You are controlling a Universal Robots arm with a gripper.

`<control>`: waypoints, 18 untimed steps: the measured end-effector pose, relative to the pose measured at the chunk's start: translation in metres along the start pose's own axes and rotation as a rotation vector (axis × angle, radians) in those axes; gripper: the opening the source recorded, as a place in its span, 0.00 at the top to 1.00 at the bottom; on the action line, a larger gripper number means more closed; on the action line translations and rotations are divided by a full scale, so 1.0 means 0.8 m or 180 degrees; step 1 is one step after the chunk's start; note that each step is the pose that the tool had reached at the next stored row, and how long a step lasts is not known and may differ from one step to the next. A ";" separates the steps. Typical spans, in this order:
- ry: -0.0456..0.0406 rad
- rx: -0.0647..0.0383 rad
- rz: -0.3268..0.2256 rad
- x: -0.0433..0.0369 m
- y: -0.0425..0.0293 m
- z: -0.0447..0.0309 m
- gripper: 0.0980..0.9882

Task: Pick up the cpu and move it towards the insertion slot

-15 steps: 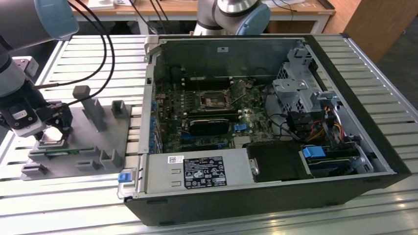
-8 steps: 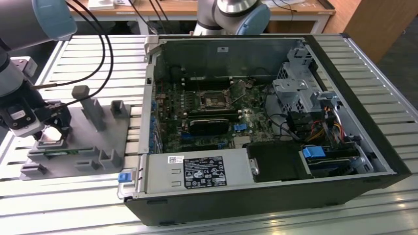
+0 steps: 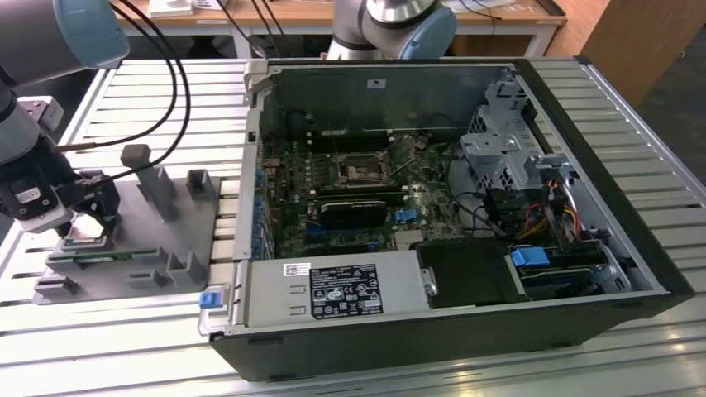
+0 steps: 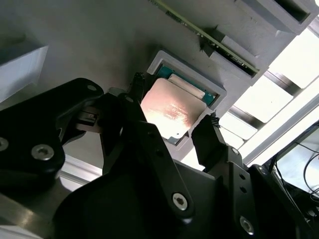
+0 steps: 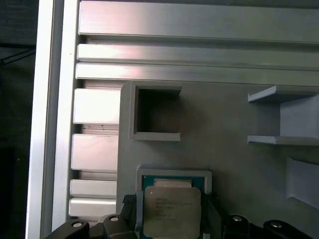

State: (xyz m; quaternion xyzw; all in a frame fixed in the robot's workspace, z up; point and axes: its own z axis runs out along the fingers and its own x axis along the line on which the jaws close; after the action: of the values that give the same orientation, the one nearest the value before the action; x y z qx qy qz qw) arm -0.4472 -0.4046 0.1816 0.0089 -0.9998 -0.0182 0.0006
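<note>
One cpu (image 5: 172, 213) (faintly printed) under tool (image 4: 174, 107).

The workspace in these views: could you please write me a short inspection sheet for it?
Surface: slatted aluminium table carrying grey plastic fixture plate and open black computer case.
Job's things: small square silvery cpu lies in fixture recess; metal-framed square insertion slot sits inside the case, apart.
Clutter: green circuit strip slotted in fixture.
Grippers: black gripper poised at the cpu.
Cables: black cables cross the table; coloured wires inside case.
Surroundings: second robot arm, wooden desk behind.

Grey fixture plate (image 3: 198, 231) beside open computer case (image 3: 464, 335).
</note>
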 end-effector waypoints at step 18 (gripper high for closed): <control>-0.0001 -0.0011 0.0021 -0.001 -0.0017 -0.0058 0.50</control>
State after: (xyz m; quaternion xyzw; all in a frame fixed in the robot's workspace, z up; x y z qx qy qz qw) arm -0.4466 -0.4061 0.1861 0.0056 -0.9998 -0.0199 0.0005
